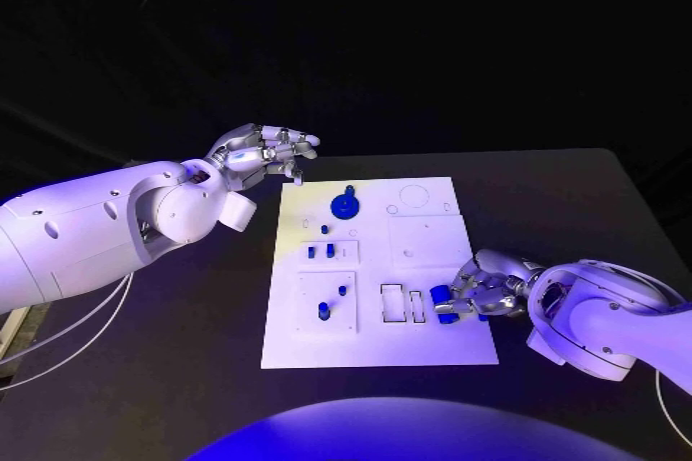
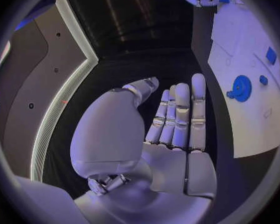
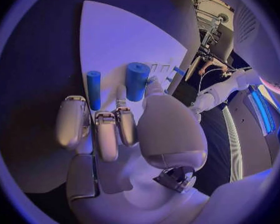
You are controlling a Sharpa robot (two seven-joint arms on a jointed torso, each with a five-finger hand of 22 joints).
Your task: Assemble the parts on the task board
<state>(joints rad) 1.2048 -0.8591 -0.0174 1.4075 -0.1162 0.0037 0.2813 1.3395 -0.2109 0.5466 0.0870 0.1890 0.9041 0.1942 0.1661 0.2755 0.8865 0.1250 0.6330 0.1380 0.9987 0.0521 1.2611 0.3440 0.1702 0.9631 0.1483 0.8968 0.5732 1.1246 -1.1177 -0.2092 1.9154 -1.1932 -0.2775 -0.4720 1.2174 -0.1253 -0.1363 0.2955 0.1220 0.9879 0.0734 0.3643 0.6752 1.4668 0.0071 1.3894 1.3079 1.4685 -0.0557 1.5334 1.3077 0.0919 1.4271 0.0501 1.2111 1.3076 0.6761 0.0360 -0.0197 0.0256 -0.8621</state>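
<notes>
Task board [image 1: 433,341], a flat white plate, lies in the middle of the black surface [image 1: 577,201], long side running away from the robot. Carries small blue parts: a round blue disc with a stub [image 1: 345,204] near the far end, tiny blue pegs [image 1: 329,250] in the slots at the middle, more blue bits [image 1: 323,308] in the near left pocket.

Right hand [image 1: 483,289], silver, sits at the board's right edge, fingers curled in. Is closing on a short blue cylinder [image 1: 446,297] that stands about upright, just beside the empty rectangular slots [image 1: 392,303]. Seen from the right wrist, a thicker blue cylinder [image 3: 137,80] at the fingertips and a thinner blue one [image 3: 94,89] beside it, both upright on the white plate.

Left hand [image 1: 267,153] hangs off the board's far left corner, over bare black surface, holding nothing. Fingers [image 2: 180,117] look straight and close together from the left wrist. Plenty of open dark surface all around the board.
</notes>
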